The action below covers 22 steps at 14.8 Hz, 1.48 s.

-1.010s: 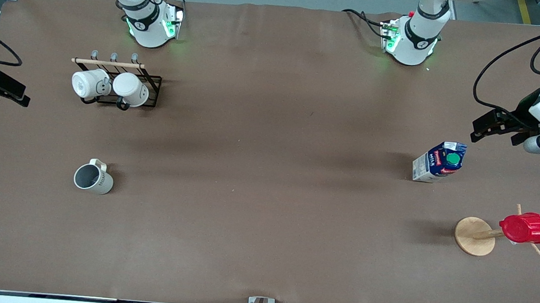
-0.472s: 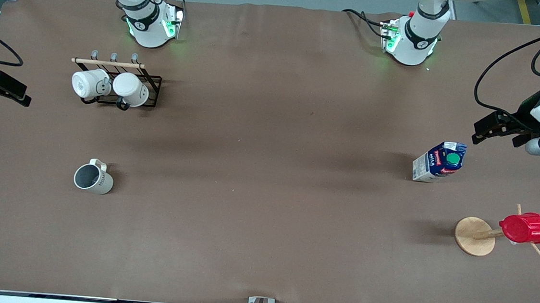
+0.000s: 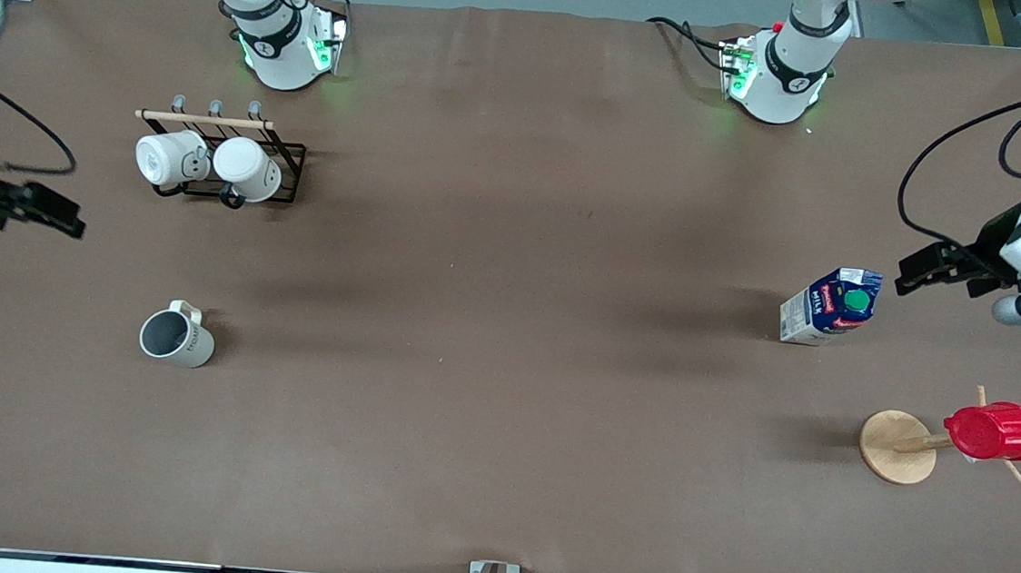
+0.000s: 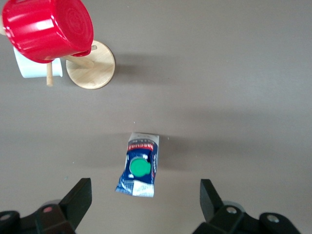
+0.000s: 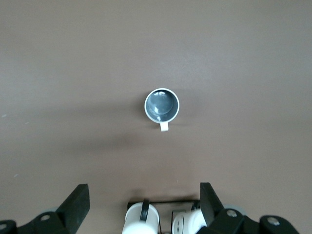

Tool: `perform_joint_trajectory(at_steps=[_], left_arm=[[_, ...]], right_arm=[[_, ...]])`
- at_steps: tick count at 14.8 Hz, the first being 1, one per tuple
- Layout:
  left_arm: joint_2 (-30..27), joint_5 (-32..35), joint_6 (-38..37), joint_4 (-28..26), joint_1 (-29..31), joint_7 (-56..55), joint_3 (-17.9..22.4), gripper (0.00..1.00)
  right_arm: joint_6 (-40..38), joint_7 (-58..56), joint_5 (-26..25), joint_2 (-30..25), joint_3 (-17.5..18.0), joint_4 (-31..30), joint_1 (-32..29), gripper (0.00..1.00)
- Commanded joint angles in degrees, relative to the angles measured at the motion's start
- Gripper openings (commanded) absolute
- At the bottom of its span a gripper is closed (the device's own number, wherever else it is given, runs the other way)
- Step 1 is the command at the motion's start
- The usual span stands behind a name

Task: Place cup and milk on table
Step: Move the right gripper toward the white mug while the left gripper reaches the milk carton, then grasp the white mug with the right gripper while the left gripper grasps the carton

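L gripper hangs at mid-right edge of front view, over the table just beside the milk, arm coming in from the right edge w/ black cables looping above it. In L wrist view its fingers are spread wide, nothing between them, the carton upright on the surface below.

R gripper sits at mid-left edge of front view, up over the table's R-arm end, arm mostly out of frame. R wrist view: fingers wide apart, empty; the cup below, upright, grey inside showing.

Counts: 1 milk, mid-right, green cap up. 1 cup, lower left, handle toward the bases. 2 white mugs on 1 black rack, upper left. 1 red cup on 1 wooden stand, lower right, nearer the camera than the milk.
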Motion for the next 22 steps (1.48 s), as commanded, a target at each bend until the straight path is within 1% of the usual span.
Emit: perform_joint_trajectory(at_steps=[1,3,5,7,10,13,16,19,21,22], left_arm=[[-0.32,1.18,6.8,-6.43,0.1,0.52,-0.03,0.98],[0.73,1.18,10.41,-9.25,0.1,0.52,-0.03,0.98],[2.22,1.27,11.92,-10.4,0.01,0.52,-0.03,0.98],[4.41,1.36,12.19,-10.66,-0.08,0.52,-0.2,0.98],[5.3,1.45,15.07,-12.76,-0.16,0.52,-0.29,0.98],[5.3,2.76,16.93,-15.67,0.01,0.34,-0.29,0.98],[5.74,2.77,17.64,-16.9,0.19,0.26,-0.29,0.98],[5.66,2.85,19.65,-19.53,0.19,0.34,-0.29,0.98],[5.57,4.17,20.45,-20.85,0.28,0.34,-0.29,0.98],[5.48,4.26,20.71,-21.3,0.36,0.34,-0.29,0.98]], right_arm=[[9.75,-2.01,-1.17,-0.6,-0.04,-11.24,-0.19,1.0],[18.71,-5.26,-1.17,0.19,-1.0,-18.28,-0.55,1.0],[24.88,-7.99,-1.17,2.46,-2.32,-22.17,-0.63,1.0],[28.93,-10.1,-0.38,6.5,-3.73,-22.97,-0.72,1.0],[34.03,-10.2,-0.2,10.99,-3.82,-22.97,-1.25,1.0],[37.63,-10.2,1.72,13.72,-3.82,-22.8,-1.16,1.0],[40.54,-10.2,3.13,16.09,-3.82,-22.71,-0.99,1.0],[42.66,-10.2,3.58,17.41,-3.73,-22.71,-0.9,0.99],[43.36,-10.2,3.66,18.12,-3.65,-22.53,-0.9,0.91],[43.97,-10.2,4.1,18.29,-3.65,-22.53,-0.9,0.83]])
